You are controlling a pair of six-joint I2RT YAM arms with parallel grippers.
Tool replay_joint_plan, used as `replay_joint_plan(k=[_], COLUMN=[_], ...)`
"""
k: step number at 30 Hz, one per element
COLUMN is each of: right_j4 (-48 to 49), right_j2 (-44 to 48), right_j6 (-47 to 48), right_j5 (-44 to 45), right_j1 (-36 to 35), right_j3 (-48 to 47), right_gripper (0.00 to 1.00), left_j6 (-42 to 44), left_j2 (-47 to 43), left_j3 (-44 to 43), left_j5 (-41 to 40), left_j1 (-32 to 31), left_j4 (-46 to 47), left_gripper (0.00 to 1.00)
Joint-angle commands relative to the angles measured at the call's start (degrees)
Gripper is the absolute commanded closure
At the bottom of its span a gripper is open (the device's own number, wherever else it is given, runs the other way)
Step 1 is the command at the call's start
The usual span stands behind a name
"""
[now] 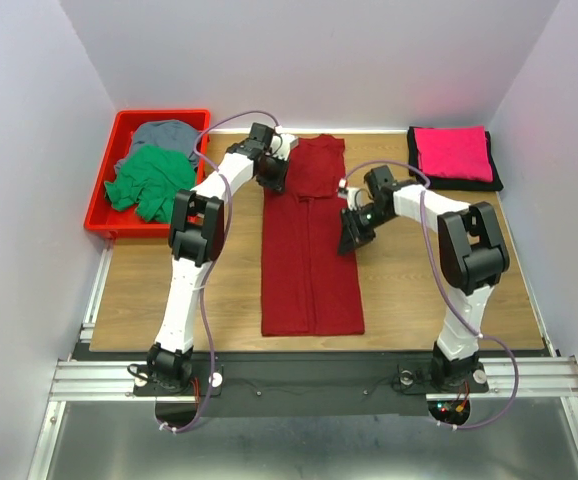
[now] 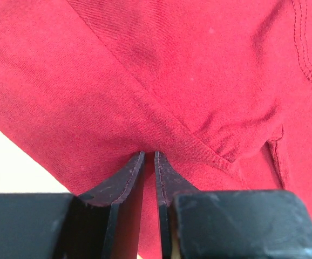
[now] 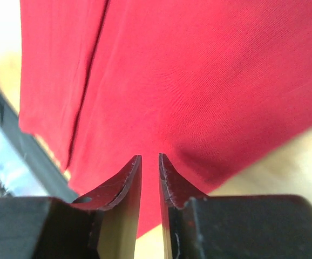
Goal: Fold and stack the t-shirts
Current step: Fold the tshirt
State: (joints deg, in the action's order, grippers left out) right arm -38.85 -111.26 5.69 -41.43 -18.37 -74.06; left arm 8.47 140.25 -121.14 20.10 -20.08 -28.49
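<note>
The dark red t-shirt (image 1: 311, 260) is laid on the desk (image 1: 169, 290) right of the red tray (image 1: 99, 215). Its tray-side edge is pinched by the near-closed left hand (image 2: 149, 155); whether the barely parted right hand (image 3: 149, 157) holds the far edge cannot be told.

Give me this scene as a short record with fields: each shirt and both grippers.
dark red t-shirt: folded into a long strip, flat on the table
left gripper: pinching its left edge, far end
right gripper: at its right edge, grip unclear
green t-shirt, grey t-shirt: crumpled in red tray, far left
pink t-shirt: folded, on folded black t-shirt, far right
</note>
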Motion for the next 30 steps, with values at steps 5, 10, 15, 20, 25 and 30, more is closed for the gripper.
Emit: replay_joint_plan(k=[5,10,15,20,25,30], right_j4=[7.1,9.8,10.8,11.4,11.4,11.3], right_j2=[-8.5,-16.9,-21.4,-22.6,-22.3,-19.4], right_j6=[-3.2,-7.0,-9.1,-10.6,-10.7,-10.5], right_j5=[6.2,8.7,12.8,12.9,13.0,12.4], right_j1=[3.5,3.7,3.8,3.7,3.7,3.8], right_j3=[-12.6,-23.2,-27.6,-27.9,-27.2,-25.4], right_gripper=[0.77,0.80,0.82,0.82,0.82,0.79], left_j6=[-1.3,-2.1,-1.7,-1.3,-1.3,-0.1], left_j2=[4.5,4.9,5.7,7.1,9.3,7.4], left_j3=[-7.4,-7.5,-8.4,-10.3,-14.0,-13.0], left_j5=[-1.3,-0.6,-0.7,-1.5,-1.3,1.9], left_j1=[1.3,1.4,1.4,2.1,3.2,3.3], left_j4=[0.8,2.0,2.3,2.6,3.3,3.2], left_gripper=[0.75,0.75,0.75,0.74,0.72,0.66])
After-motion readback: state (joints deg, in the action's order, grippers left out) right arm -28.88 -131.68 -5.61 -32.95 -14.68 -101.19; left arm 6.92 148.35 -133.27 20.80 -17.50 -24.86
